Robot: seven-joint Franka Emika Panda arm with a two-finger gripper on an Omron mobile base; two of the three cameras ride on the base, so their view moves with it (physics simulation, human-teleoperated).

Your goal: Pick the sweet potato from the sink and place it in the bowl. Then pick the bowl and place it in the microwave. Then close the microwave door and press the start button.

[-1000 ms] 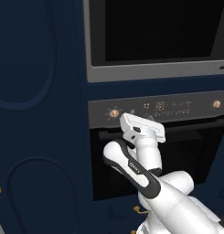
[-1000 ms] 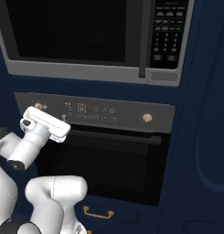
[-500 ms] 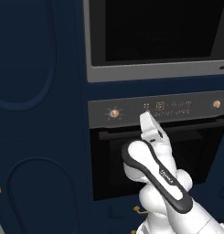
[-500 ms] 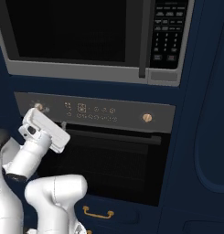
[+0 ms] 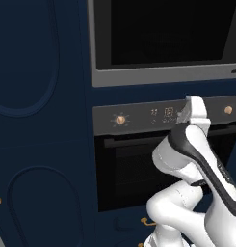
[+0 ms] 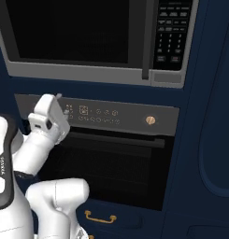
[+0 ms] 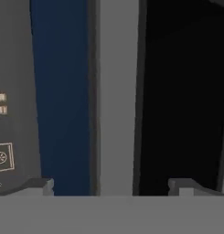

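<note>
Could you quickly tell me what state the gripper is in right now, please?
Gripper: open, jaws spread wide, holding nothing.

Navy cabinetry [image 5: 42, 144] carries microwave [image 6: 88, 70] above oven [image 6: 116, 168].

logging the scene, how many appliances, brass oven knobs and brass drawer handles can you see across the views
Appliances: 2, the microwave above and the oven below.
Brass oven knobs: 2, one at the left and one at the right of the control panel.
Brass drawer handles: 2, under the oven.
Total: 6
</note>
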